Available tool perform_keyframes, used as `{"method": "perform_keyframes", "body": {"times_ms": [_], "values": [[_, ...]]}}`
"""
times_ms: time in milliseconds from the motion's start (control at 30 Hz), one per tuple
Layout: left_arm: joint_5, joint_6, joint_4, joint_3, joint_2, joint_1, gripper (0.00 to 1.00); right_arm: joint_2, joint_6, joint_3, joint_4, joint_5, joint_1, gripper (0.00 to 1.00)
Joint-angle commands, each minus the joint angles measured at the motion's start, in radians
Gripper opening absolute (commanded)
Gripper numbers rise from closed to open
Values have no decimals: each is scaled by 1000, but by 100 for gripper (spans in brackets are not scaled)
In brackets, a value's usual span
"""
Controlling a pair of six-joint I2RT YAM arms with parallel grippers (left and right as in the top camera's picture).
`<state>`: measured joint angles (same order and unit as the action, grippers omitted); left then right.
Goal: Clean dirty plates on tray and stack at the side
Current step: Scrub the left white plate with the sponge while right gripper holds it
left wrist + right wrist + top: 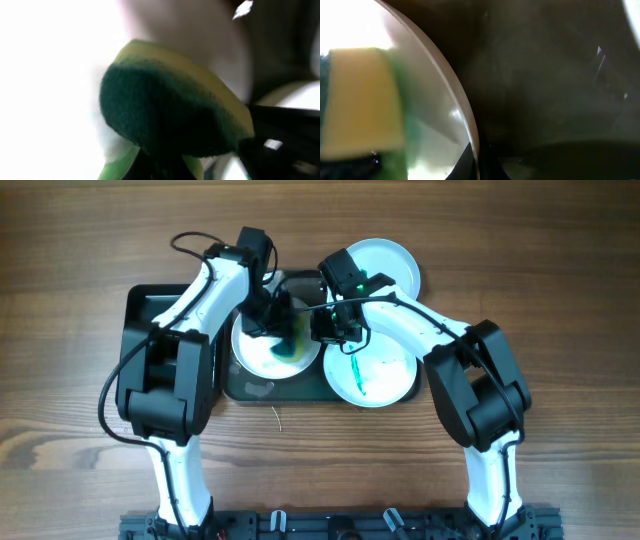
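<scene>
A white plate [255, 355] with a teal smear lies on the left half of the dark grey-green tray [250, 388]. My left gripper [283, 328] is shut on the green-yellow sponge [175, 110] and presses it onto this plate. My right gripper [322, 328] is shut on the plate's right rim [465, 115], with the sponge [360, 100] just beyond. A second white plate [385, 375] with teal streaks lies on the tray's right half. A pale blue plate [390, 262] sits at the back right, partly under the right arm.
A smaller glossy black tray [145, 305] lies left of the big tray, mostly under my left arm. The dark tray floor [545, 90] fills much of the right wrist view. Bare wooden table surrounds everything.
</scene>
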<state>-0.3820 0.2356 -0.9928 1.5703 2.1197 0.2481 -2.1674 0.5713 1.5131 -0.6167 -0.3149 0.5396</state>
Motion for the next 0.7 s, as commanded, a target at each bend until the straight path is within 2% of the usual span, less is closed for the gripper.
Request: {"method": "perform_keyframes", "body": {"times_ms": [0,100,133,167,233,300,400,433,533,600,667], "values": [[-20,-2,54,14,20,-5,4,-2,-12,-16,3,-8,-6,4],[288,203,65,14,20,-17,4,-2,-11,-16,2,-8,-6,4],[485,299,44,14,20,-17,4,-2,-11,-16,2,-8,-6,4],[615,364,16,14,20,-17,4,-2,-11,-16,2,-8,-6,4],[771,452,-40,14,20,-16,4,-2,-11,-16,2,-8,-6,4],[818,496,-95,14,20,-16,4,-2,-11,-16,3,-8,-6,4],[705,492,-158,14,20,-11,4,-2,-10,-16,3,-8,-6,4],[551,398,-167,14,20,-9,4,-2,-10,-16,3,-8,-8,5],[271,204,-159,14,20,-9,4,-2,-12,-16,6,-41,-18,4],[158,108,-154,14,20,-9,4,-4,-23,-28,21,-92,-32,4],[130,73,-146,14,20,-9,4,-12,-48,-46,49,-160,-47,4]]}}
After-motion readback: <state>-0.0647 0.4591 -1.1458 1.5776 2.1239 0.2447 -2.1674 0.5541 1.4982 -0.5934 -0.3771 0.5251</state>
